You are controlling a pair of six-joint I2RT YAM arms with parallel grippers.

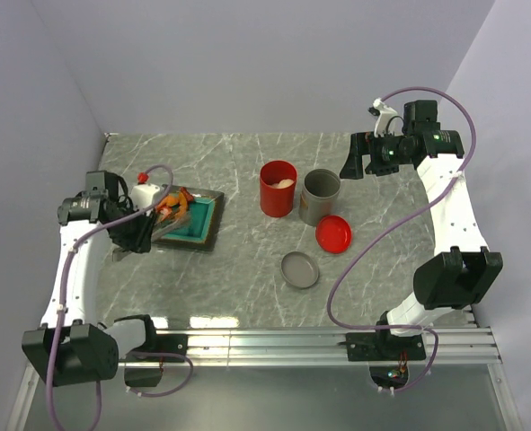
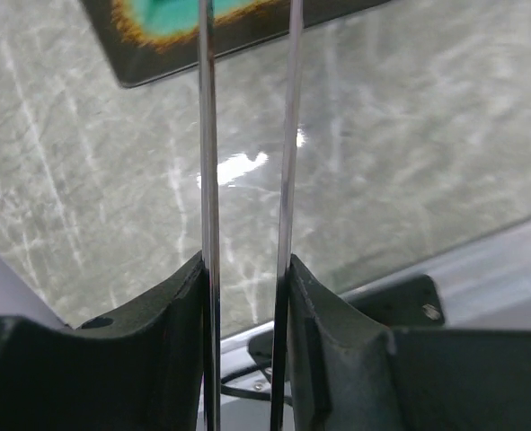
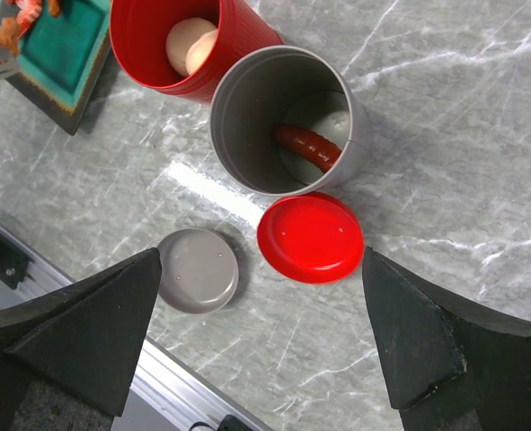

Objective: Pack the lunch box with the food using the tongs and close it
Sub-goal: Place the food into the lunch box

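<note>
Below, a grey marbled table point(image 1: 247, 278) sits between pale walls point(image 1: 274, 63), left claw point(image 2: 245, 274) clamping the tongs point(image 2: 208, 135), right claw point(image 3: 261, 265) apart.

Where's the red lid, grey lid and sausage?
red lid point(image 3: 310, 238): right wrist view, its middle.
grey lid point(image 3: 198, 269): right wrist view, its middle.
sausage point(image 3: 308, 146): right wrist view, its visible middle.

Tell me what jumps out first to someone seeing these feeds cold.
The bright red lunch box mid-table, open with pale food inside, next to a grey cylinder and the loose red lid. On the left, the left gripper pinches the tongs, which reach toward the teal tray.
</note>
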